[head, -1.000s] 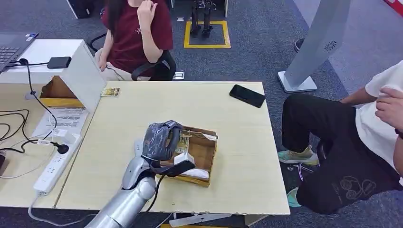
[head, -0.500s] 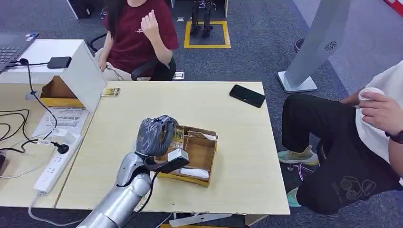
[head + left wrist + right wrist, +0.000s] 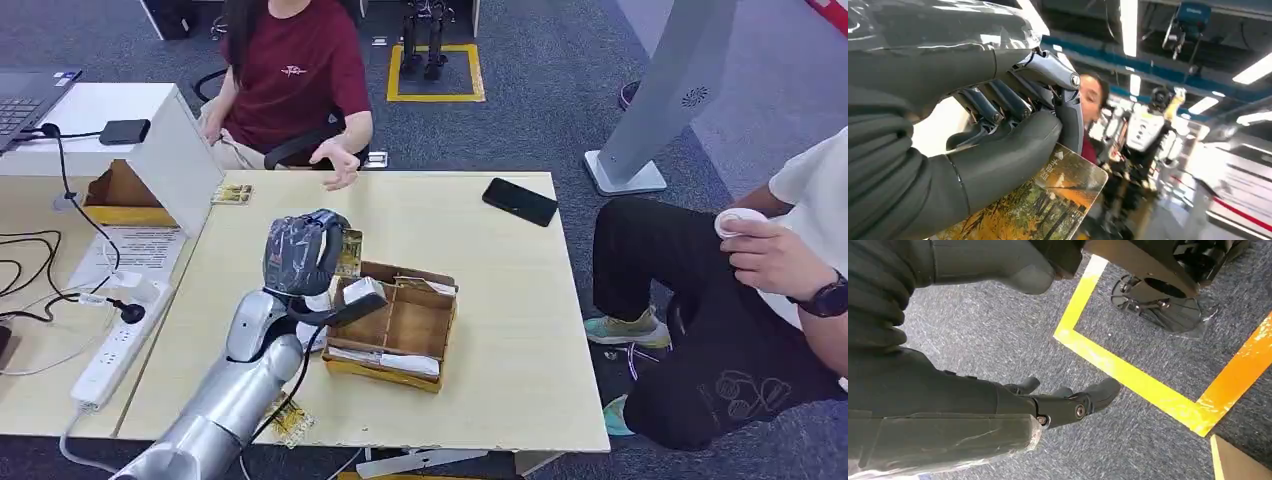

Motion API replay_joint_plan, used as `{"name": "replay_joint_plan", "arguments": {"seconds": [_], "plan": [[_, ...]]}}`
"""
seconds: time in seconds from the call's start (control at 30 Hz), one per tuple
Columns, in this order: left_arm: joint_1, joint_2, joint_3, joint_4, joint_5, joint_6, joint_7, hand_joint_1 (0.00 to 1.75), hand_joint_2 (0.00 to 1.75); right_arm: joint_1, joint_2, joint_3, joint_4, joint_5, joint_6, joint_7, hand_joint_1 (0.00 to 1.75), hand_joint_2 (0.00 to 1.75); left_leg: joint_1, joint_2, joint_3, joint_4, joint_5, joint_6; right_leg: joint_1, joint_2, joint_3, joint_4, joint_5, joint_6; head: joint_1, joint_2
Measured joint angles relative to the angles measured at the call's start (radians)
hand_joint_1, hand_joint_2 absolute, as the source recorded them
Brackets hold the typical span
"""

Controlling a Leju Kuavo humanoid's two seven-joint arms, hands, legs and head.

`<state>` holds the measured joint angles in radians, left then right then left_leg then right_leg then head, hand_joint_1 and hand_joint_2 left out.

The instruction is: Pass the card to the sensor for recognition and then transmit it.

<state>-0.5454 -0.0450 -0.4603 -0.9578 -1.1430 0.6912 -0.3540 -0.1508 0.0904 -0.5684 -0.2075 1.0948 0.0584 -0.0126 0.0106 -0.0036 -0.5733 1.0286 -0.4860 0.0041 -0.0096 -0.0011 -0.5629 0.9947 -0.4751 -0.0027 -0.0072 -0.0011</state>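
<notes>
robot's left hand (image 3: 298, 255) up over the pale wooden surface (image 3: 500, 290), thumb and fingers (image 3: 1013, 100) pinching a thin autumn-leaf printed card (image 3: 1048, 205), just left of the open brown cardboard box (image 3: 400, 325), right hand (image 3: 998, 410) down by the carpet, fingers loosely apart, holding nothing

The left hand (image 3: 998, 150) pinches a card (image 3: 1048, 205) printed with autumn trees between thumb and fingers (image 3: 998, 100).

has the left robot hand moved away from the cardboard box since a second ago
Yes. The left robot hand, holding the card, has risen out of the cardboard box and shifted toward the white stand.
</notes>
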Motion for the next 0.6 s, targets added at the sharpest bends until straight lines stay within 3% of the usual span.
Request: {"name": "replay_joint_plan", "arguments": {"seconds": [0.17,0.6], "plan": [[-0.043,-0.006,0.120,0.062,-0.070,0.000,0.009,1.75,1.75,0.001,0.001,0.001,0.000,-0.003,0.000,0.004,0.00,1.75,0.000,0.000,0.000,0.000,0.000,0.000,0.000,0.000,0.000,0.000,0.000,0.000,0.000,0.000],[-0.097,-0.009,0.279,0.175,-0.201,0.000,0.079,1.75,1.75,0.001,0.003,0.006,0.000,-0.006,-0.002,0.010,0.00,1.75,0.000,0.000,0.000,0.000,0.000,0.000,0.000,0.000,0.000,0.000,0.000,0.000,0.000,0.000]]}}
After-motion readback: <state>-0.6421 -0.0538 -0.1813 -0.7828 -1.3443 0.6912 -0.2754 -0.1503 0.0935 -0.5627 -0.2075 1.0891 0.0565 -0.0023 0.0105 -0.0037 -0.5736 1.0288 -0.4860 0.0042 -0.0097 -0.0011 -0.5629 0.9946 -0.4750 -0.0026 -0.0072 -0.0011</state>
